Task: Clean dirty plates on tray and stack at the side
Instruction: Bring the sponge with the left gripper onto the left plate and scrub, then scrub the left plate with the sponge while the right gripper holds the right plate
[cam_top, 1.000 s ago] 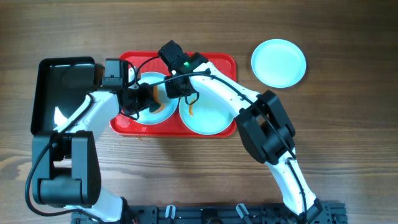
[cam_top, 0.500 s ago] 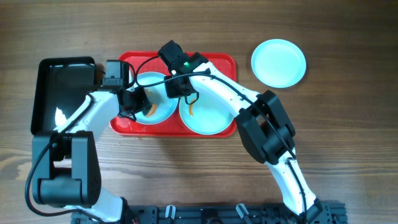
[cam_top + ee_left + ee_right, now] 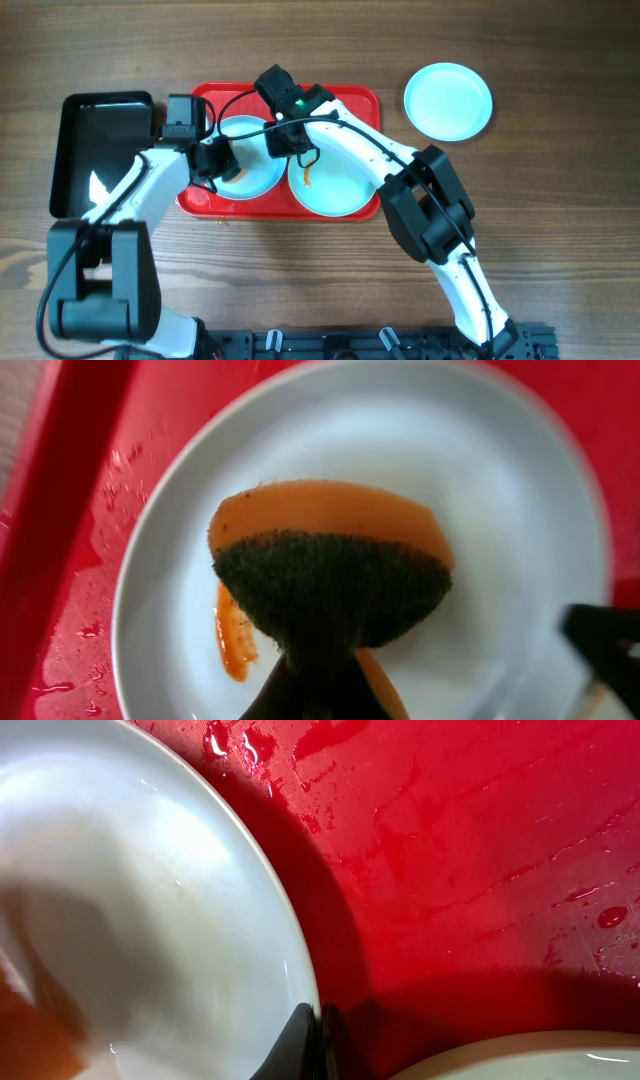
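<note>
Two plates lie on the red tray (image 3: 352,100). The left plate (image 3: 260,176) carries an orange smear (image 3: 234,643). My left gripper (image 3: 222,163) is shut on an orange sponge with a dark scrub face (image 3: 330,565), held over this plate (image 3: 480,490). My right gripper (image 3: 285,148) is shut on the left plate's right rim, seen in the right wrist view (image 3: 319,1026). The right plate (image 3: 338,192) has an orange smear near its left edge. A third plate (image 3: 448,100) lies clean on the table to the right of the tray.
A black rectangular tray (image 3: 100,150) stands left of the red tray. Water drops lie on the red tray floor (image 3: 450,870). The right plate's rim (image 3: 530,1060) lies close to my right gripper. Both arms cross over the tray.
My left gripper has moved the sponge leftward across the left plate, toward its left edge. My right gripper has stayed on the rim.
</note>
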Controlling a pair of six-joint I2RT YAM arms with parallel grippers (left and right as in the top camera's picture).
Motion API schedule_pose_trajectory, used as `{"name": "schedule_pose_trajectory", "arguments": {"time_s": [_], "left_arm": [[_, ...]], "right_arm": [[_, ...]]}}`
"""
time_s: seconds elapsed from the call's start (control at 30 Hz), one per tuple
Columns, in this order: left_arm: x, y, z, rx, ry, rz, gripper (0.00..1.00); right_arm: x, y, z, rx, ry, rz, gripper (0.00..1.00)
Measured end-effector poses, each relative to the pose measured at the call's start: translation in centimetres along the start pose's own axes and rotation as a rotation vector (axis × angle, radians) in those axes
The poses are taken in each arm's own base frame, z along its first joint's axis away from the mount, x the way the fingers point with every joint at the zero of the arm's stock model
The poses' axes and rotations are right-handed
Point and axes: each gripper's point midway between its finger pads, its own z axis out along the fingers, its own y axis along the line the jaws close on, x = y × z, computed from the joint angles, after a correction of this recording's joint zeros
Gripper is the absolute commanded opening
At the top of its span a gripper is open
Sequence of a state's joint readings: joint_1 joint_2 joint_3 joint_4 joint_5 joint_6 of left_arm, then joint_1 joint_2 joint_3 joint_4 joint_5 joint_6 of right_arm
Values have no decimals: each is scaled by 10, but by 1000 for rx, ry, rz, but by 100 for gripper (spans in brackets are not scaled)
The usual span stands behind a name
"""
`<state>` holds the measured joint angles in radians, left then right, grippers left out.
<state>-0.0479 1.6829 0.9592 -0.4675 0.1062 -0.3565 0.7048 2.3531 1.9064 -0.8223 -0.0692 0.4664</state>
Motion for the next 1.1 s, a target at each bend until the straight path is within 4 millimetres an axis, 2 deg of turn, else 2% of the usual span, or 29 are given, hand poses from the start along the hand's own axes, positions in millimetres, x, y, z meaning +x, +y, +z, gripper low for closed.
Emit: {"name": "schedule_pose_trajectory", "arguments": {"time_s": [0.1, 0.27, 0.37, 0.57, 0.67, 0.8, 1.1], "left_arm": [[-12, -13, -17, 56, -54, 14, 4], [-9, -28, -20, 140, -33, 52, 4], [-7, -29, -11, 149, -13, 54, 4], [7, -21, 24, 132, 66, 43, 4], [6, -20, 30, 126, 68, 43, 4], [2, -10, 30, 45, 50, 48, 4], [-13, 54, 15, -354, -36, 73, 4]], "right_arm": [[0, 0, 0, 0, 0, 0, 4], [0, 0, 0, 0, -1, 0, 4], [0, 0, 0, 0, -1, 0, 4], [-1, 0, 0, 1, -5, -1, 4], [-2, -2, 0, 6, -7, 1, 5], [-2, -2, 0, 5, -8, 2, 4], [-2, 5, 0, -18, -8, -4, 4]]}}
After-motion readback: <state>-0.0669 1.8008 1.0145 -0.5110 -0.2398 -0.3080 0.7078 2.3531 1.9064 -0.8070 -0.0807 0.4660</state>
